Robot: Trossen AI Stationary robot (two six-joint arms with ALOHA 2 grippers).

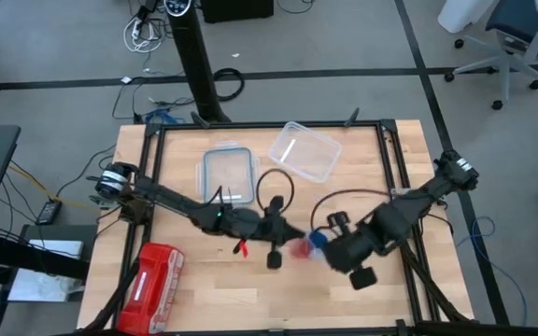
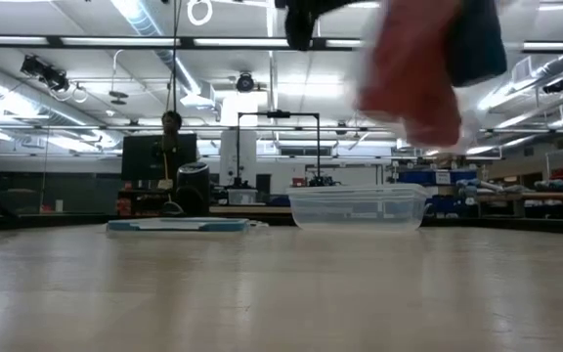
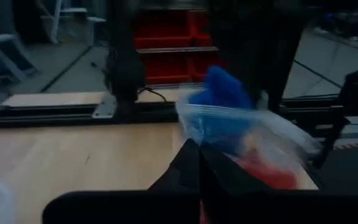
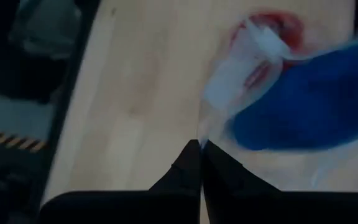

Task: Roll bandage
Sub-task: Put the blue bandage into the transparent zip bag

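In clear bag [image 3: 253, 134]: bandage [image 3: 222, 93], red roll [image 3: 269, 174].

- Both dark arms meet over the middle of the pale wooden desk [image 1: 204, 289], closing off the centre; the left end effector [image 1: 288, 233] and right end effector [image 1: 320, 247] sit close together around a clear plastic bag [image 3: 247, 134] with blue and red contents.
- The clear lidless plastic container [image 1: 304, 149] and the flat blue-rimmed clear lid [image 1: 227, 175] occupy the far side.
- The red zip pouch with white markings [image 1: 155, 275] blocks the near left corner.
- Bare wood lies open along the near edge between pouch and right arm.
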